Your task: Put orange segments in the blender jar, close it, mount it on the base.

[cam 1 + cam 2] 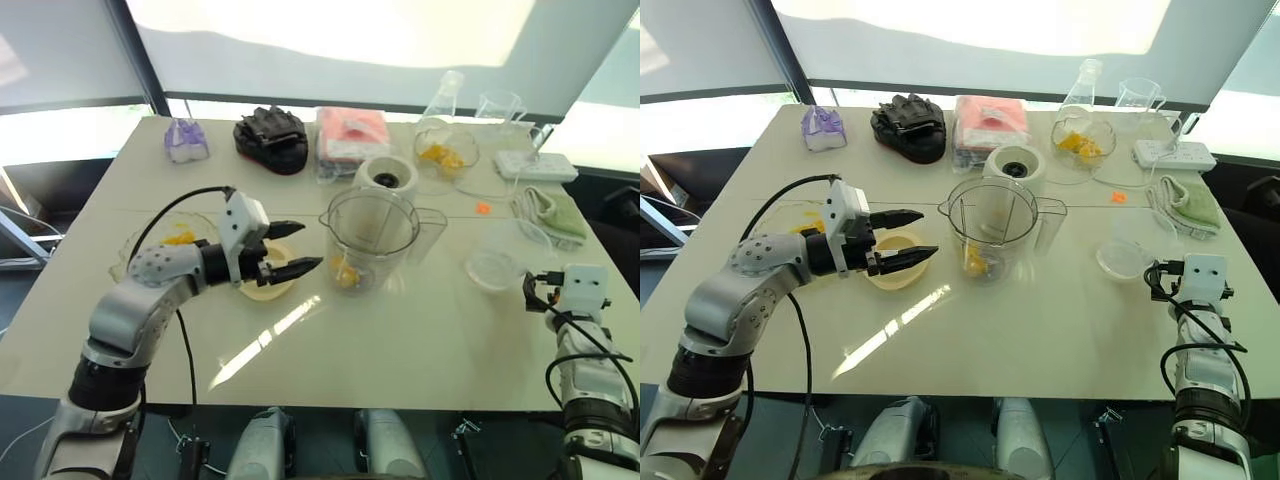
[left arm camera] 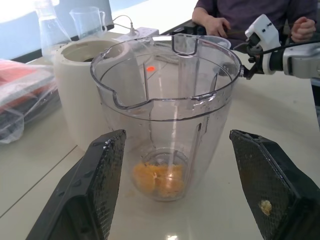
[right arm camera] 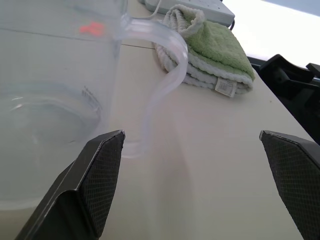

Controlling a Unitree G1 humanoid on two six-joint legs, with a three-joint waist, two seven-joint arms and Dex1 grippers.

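Orange segments [image 2: 157, 181], glossy yellow-orange citrus pieces, lie at the bottom of the clear wide-mouthed blender jar [image 1: 371, 238] mid-bench. At its 12 o'clock stands the squat cream-white base [image 1: 386, 182]. Left end effector [image 1: 290, 250], at 9 o'clock, is spread and empty; right end effector [image 3: 200, 185] likewise spread.

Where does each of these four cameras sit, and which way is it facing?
Left and right eye views: on the head, looking forward and down at the table; both arms show.
Left wrist view: along the open left gripper, facing the blender jar holding orange segments.
Right wrist view: along the open right gripper, facing a green towel.
Shared: head and left wrist views both show jar and base.
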